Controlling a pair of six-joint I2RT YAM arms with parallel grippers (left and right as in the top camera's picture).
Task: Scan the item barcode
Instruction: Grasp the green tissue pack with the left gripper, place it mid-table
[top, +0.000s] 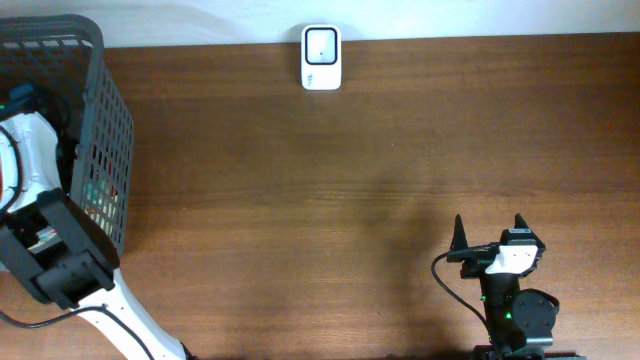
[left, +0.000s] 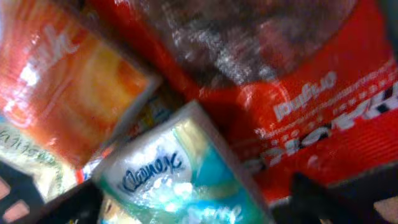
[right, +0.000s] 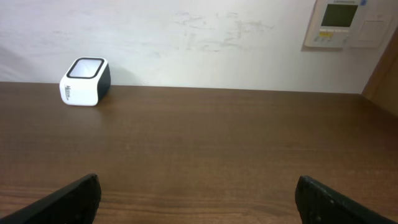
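Where the dark grey mesh basket (top: 100, 120) stands, at the left end of the brown table (top: 300, 200), the left arm (top: 60, 250) reaches down over its rim.

Basket, contents, per left wrist view:
- red foil bag (left: 323, 93), large, white lettering, filling the upper and right part of the view; its top is blurred.
- orange packet (left: 81, 81), at the left, lying flat, partly over its neighbours.
- Kleenex tissue pack (left: 180, 180), white and teal, resting on top of the red bag, nearest the camera.

Tissue pack, attitude: lies skewed, one corner pointing up toward the red bag, the printed name climbing from lower left to upper right. Its lower end runs off the bottom of the view, so its long axis cannot be told.

Left gripper (left: 199, 202): jaws wide, one dark finger (left: 314, 196) either side of the tissue pack; contact with the pack cannot be told.

Barcode scanner (top: 321, 57): white box, rounded corners, dark-rimmed window facing up, at the far edge of the table against the wall, well apart from the basket. Long side runs toward the wall.

Right gripper (top: 490, 235): near edge of the table at the right, jaws wide, nothing between them, pointing toward the far wall.
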